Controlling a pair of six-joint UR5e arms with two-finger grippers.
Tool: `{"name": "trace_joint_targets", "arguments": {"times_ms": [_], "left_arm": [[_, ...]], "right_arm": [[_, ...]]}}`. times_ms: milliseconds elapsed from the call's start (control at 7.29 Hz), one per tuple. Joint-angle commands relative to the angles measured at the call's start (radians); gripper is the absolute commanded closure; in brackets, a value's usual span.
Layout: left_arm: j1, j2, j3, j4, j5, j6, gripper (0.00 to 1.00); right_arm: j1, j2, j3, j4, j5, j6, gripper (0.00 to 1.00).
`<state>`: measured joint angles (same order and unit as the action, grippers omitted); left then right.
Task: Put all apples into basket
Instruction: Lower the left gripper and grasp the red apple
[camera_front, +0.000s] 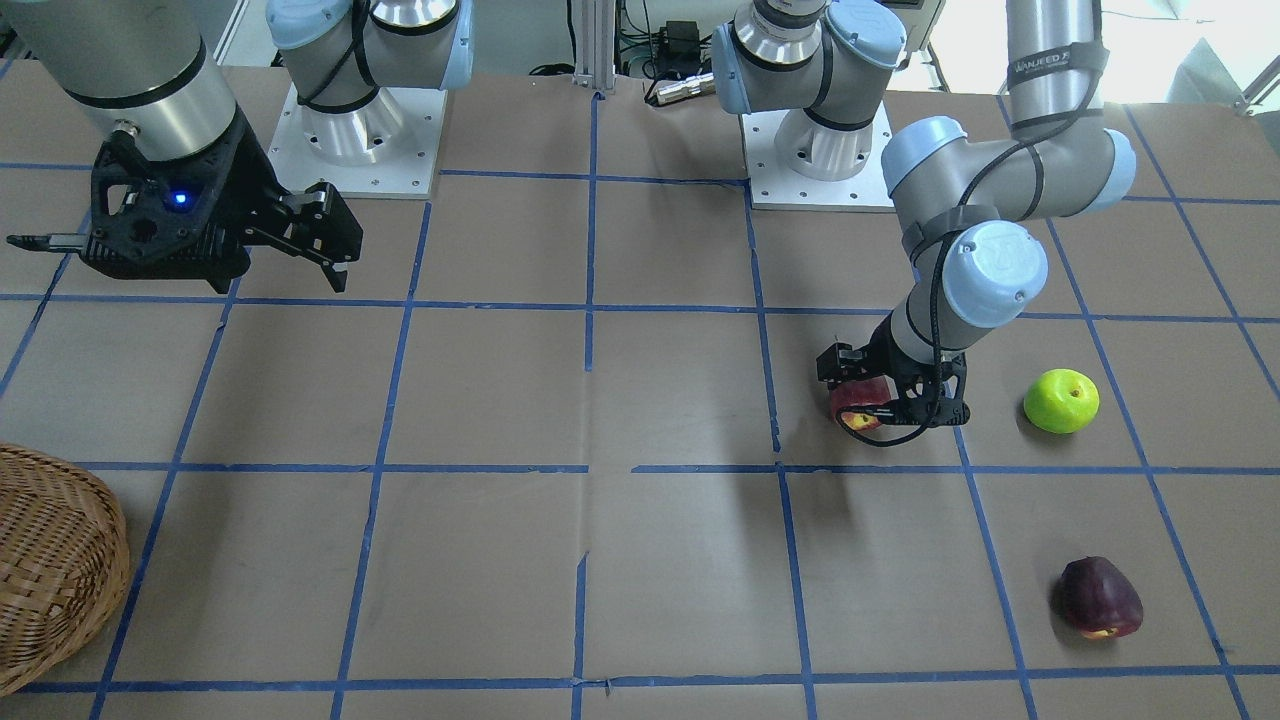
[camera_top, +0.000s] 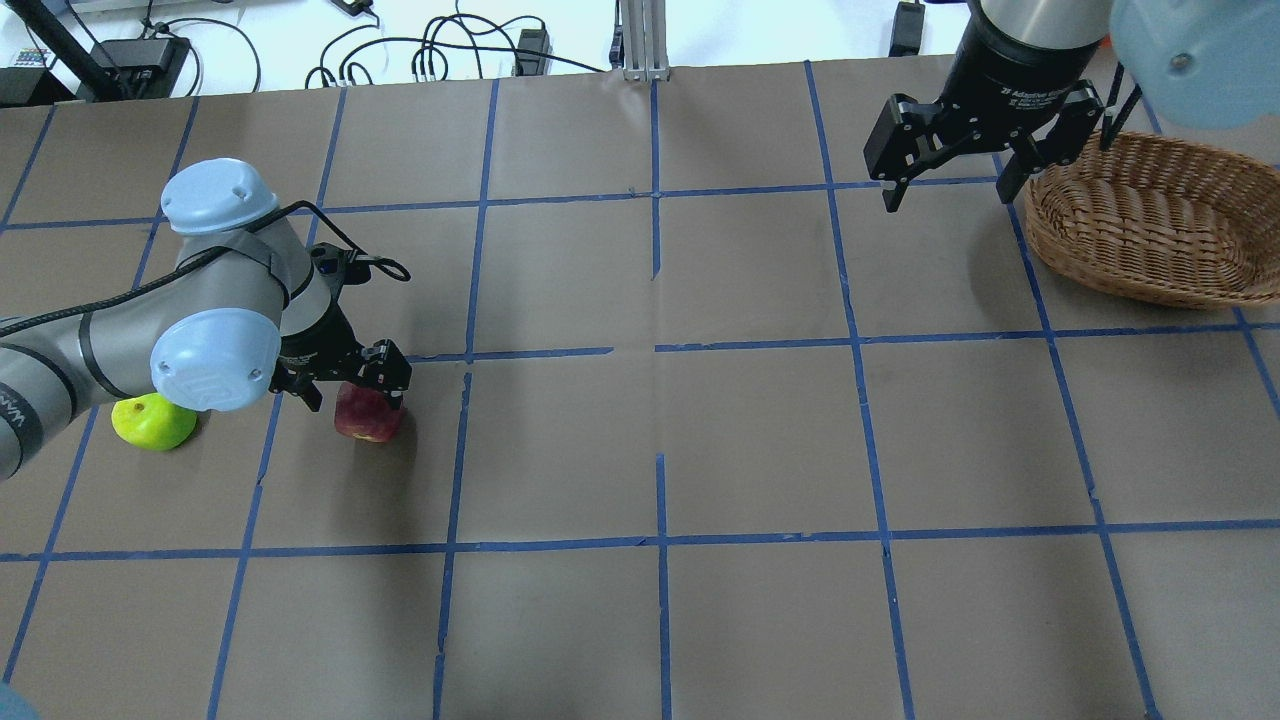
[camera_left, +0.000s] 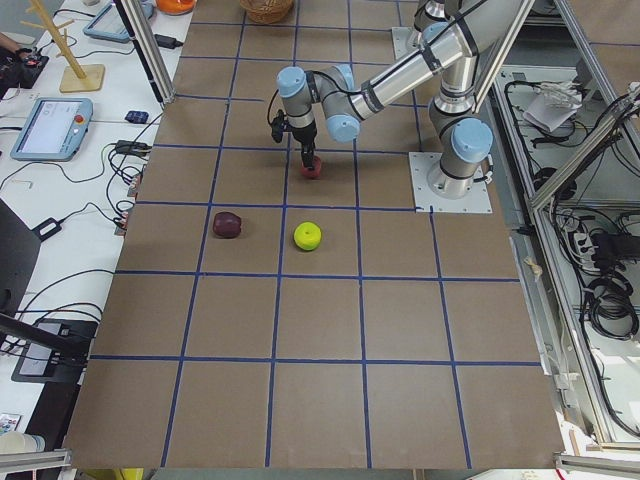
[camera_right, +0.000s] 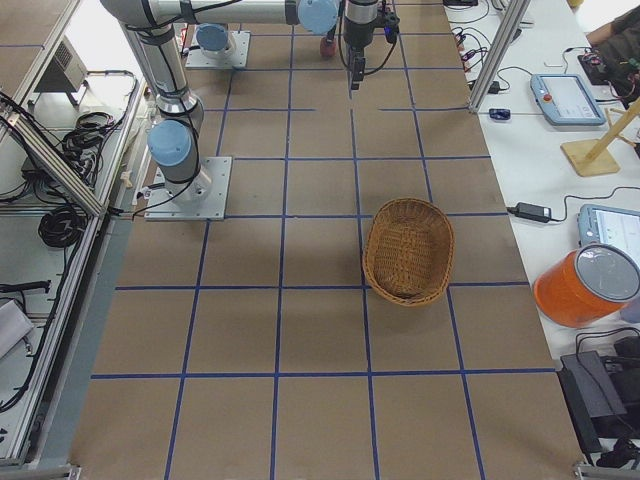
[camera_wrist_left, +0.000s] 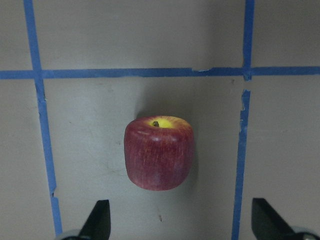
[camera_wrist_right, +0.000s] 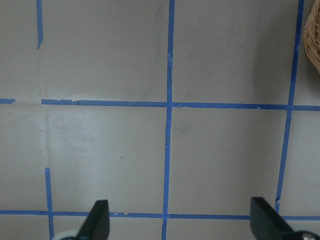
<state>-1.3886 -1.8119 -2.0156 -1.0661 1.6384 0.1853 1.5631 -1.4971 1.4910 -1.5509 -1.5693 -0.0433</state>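
Red apple (camera_wrist_left: 159, 155) sits off-centre under my left pincer (camera_wrist_left: 182, 222), jaws apart; closing could roll it away.

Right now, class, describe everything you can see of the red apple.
The red apple is glossy, deep red, with a yellow patch around a short brown stem. Whole, it rests on the brown paper table inside a blue-taped square. The open left tool hangs above it, not gripping.

"Adaptive" – rest blurred – on right pincer (camera_top: 947, 195), "WANJEED" on left arm's black sleeve (camera_front: 1048, 62)
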Motion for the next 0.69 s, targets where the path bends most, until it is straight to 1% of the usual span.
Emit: {"name": "trace_joint_targets", "arguments": {"times_ms": [0, 137, 275, 412, 549], "left_arm": [[-0.001, -0.065, -0.003, 0.041, 0.000, 0.000, 0.00], [-0.006, -0.076, -0.005, 0.043, -0.003, 0.003, 0.04], [-0.009, -0.078, 0.000, 0.044, -0.003, 0.037, 0.40], [-0.010, -0.067, 0.021, 0.035, -0.005, 0.019, 0.56], [-0.029, -0.067, 0.070, 0.000, -0.056, -0.041, 0.56]], "right_arm": [[0.000, 0.000, 0.000, 0.000, 0.000, 0.000, 0.00], [0.000, 0.000, 0.000, 0.000, 0.000, -0.001, 0.00], [0.000, 0.000, 0.000, 0.000, 0.000, -0.001, 0.00], [-0.002, 0.001, 0.000, 0.000, -0.002, -0.004, 0.00], [-0.002, 0.002, 0.002, 0.000, 0.000, -0.004, 0.00]]}}
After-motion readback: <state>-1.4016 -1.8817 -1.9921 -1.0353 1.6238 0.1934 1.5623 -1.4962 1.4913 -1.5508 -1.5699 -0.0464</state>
